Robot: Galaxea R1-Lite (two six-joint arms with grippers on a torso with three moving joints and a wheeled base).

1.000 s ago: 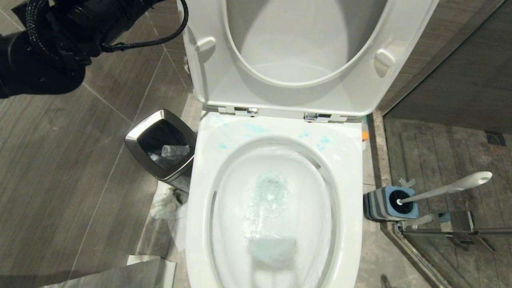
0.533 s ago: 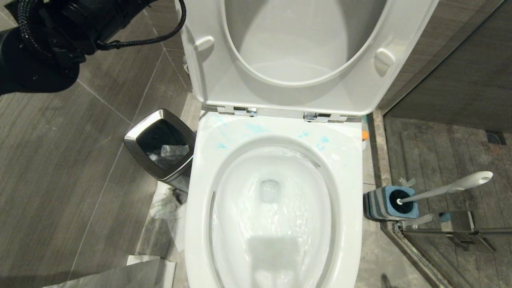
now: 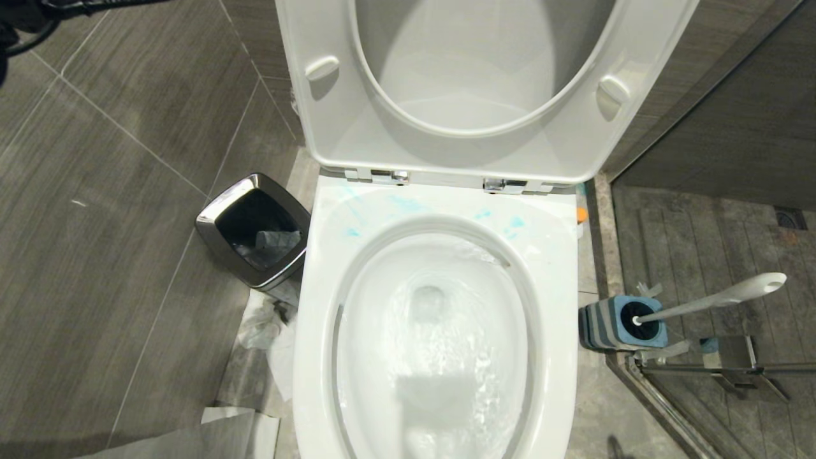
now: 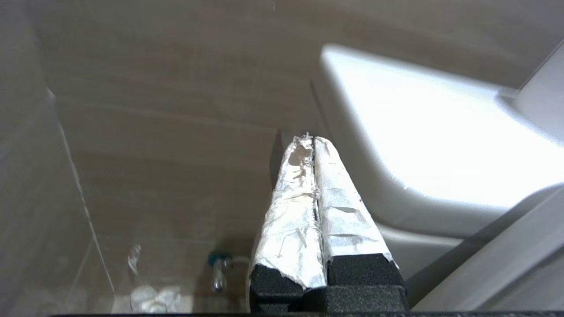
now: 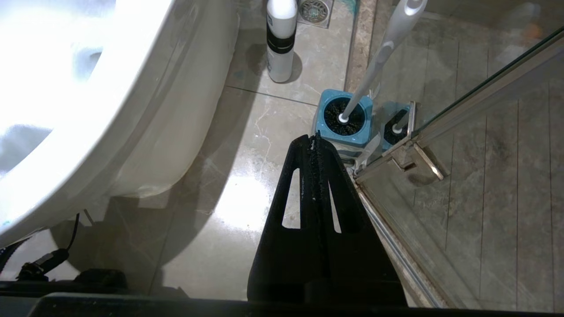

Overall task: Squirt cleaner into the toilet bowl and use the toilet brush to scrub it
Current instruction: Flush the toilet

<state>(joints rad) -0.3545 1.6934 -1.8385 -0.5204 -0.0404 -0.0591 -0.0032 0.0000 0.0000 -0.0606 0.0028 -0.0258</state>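
Note:
The white toilet bowl (image 3: 554,268) fills the head view, seat and lid raised, water swirling in its basin. Turquoise smears mark the rim behind the basin. The toilet brush (image 3: 720,299) leans in its blue-and-grey holder (image 3: 621,322) on the floor to the right, also in the right wrist view (image 5: 379,57). The cleaner (image 5: 281,39) stands on the floor by the bowl's side; only its orange cap (image 3: 581,215) peeks out in the head view. My left gripper (image 4: 312,140), fingers wrapped in white, is shut and empty beside the toilet. My right gripper (image 5: 313,138) is shut and empty, low near the holder.
A chrome-rimmed black bin (image 3: 255,229) stands left of the bowl, with crumpled paper (image 3: 268,331) on the floor in front of it. A glass shower door with a metal frame (image 3: 701,370) runs right of the brush holder. A floor drain (image 5: 313,9) lies beyond the cleaner.
My left arm has drawn away to the upper left, almost out of the head view. The blue-tinted water in the basin has given way to clear swirling water.

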